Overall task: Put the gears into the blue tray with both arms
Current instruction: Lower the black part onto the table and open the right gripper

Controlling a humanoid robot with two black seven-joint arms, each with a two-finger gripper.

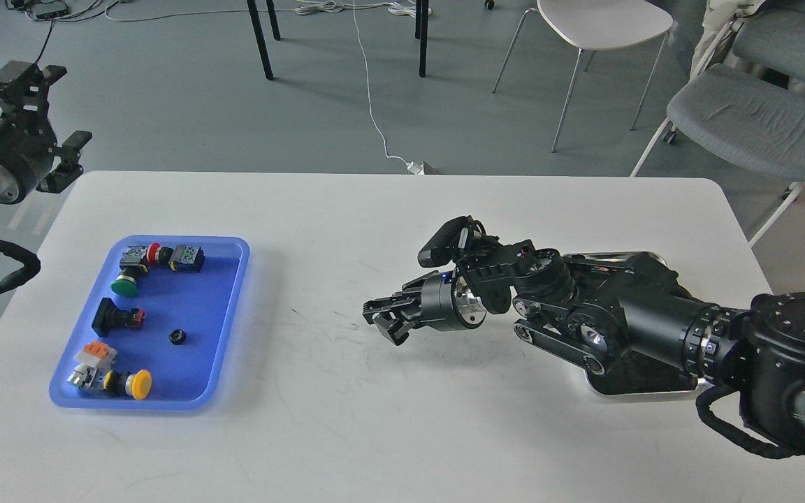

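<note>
The blue tray (pixel 201 307) lies on the left of the white table. One small black gear (pixel 177 337) rests inside it, right of centre, among several coloured push buttons. My left gripper (pixel 23 78) hangs beyond the table's far left corner, well behind the tray, its fingers apart and empty. Low over the middle of the table, my right gripper (pixel 384 320) points left toward the tray, far from it, open with nothing between its fingers. No other gear shows.
A shiny steel tray with a dark inside (pixel 625 392) sits under my right forearm, mostly hidden. Chairs (pixel 752 119) and table legs stand on the floor beyond the table's far edge. A white cable (pixel 374 119) runs to a plug near that edge.
</note>
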